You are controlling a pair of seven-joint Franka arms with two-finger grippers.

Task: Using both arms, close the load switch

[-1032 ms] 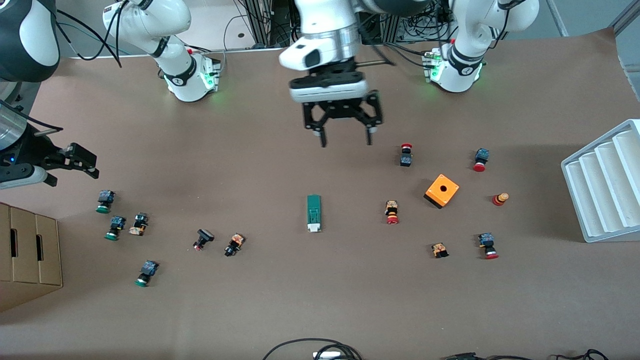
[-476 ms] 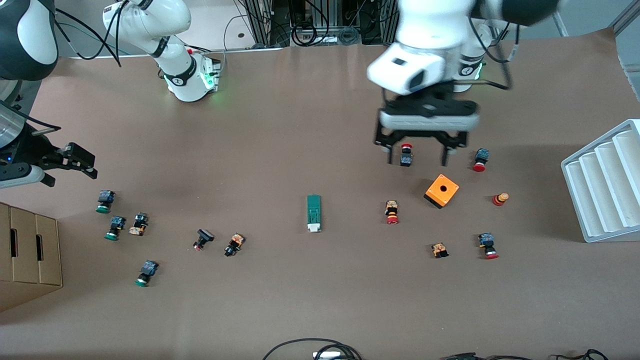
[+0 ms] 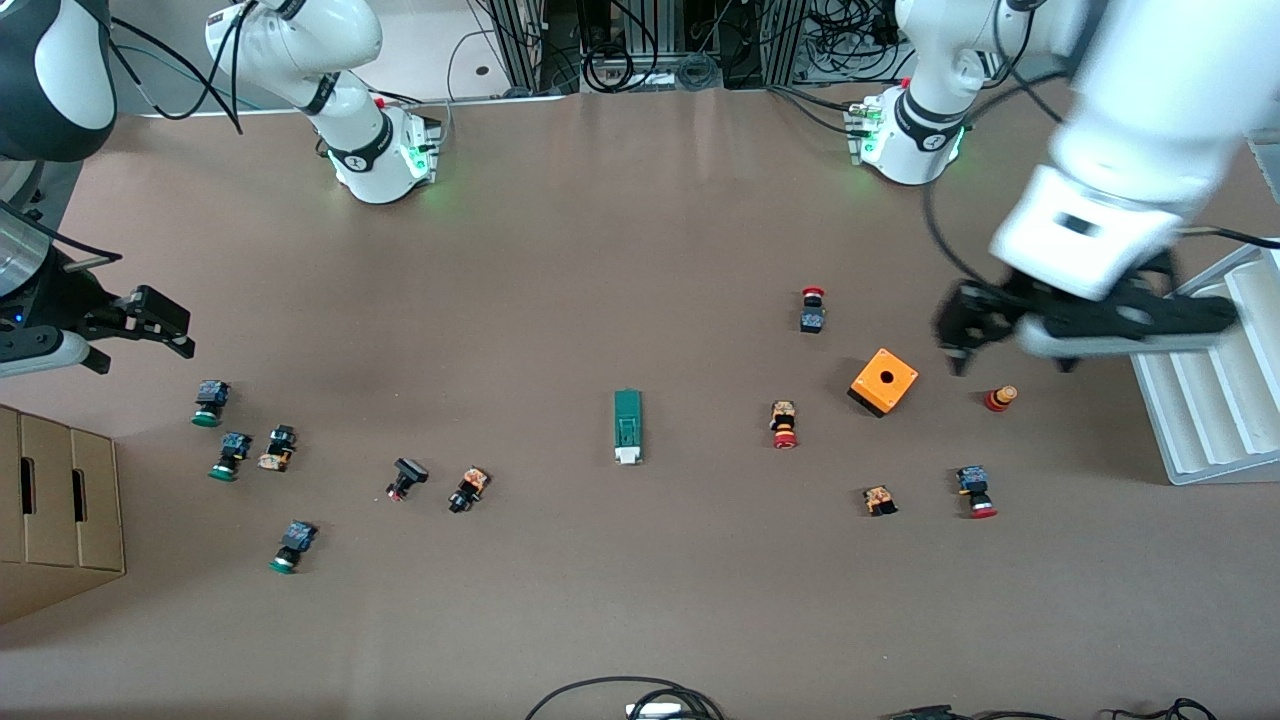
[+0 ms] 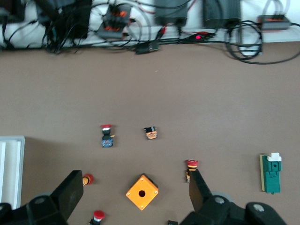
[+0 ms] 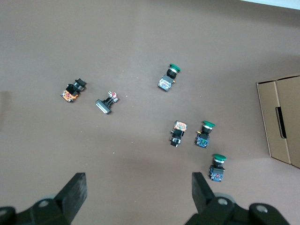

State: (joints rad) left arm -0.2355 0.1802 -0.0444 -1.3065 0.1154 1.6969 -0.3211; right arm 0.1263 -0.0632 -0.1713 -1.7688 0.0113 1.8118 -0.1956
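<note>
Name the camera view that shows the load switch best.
The front view: the load switch lies whole and unobstructed mid-table, its white slider toward the camera. The left wrist view catches it at the picture's edge. The right wrist view misses it.

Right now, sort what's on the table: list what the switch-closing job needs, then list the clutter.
Needed:
load switch, mid-table
left gripper, open, over the red buttons
right gripper, open, over the green buttons

Clutter:
orange box
white tray
cardboard box
scattered push buttons
</note>
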